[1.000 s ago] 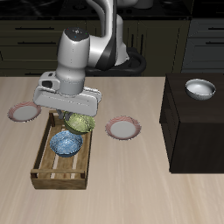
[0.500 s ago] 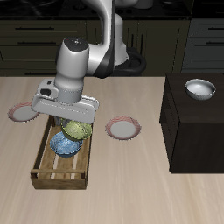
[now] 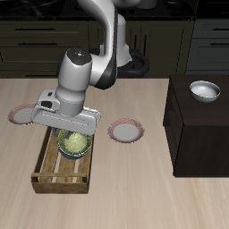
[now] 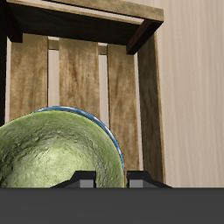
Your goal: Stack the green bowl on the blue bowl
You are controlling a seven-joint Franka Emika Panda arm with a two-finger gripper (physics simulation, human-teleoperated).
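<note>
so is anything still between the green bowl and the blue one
Nothing visible. The green bowl sits right over the blue bowl inside the wooden tray; only the blue rim peeks out around it. The gripper is at the green bowl's edge.

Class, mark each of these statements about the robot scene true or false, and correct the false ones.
1. The green bowl sits over the blue bowl inside the wooden crate. True.
2. The white-grey bowl rests on the light wooden table. False: it is on the dark cabinet.
3. A pink-rimmed plate lies on the table beside the crate. True.
4. The green bowl is upside down. False: its speckled inside faces up.
5. The gripper is over the white-grey bowl. False: it is over the crate.
</note>
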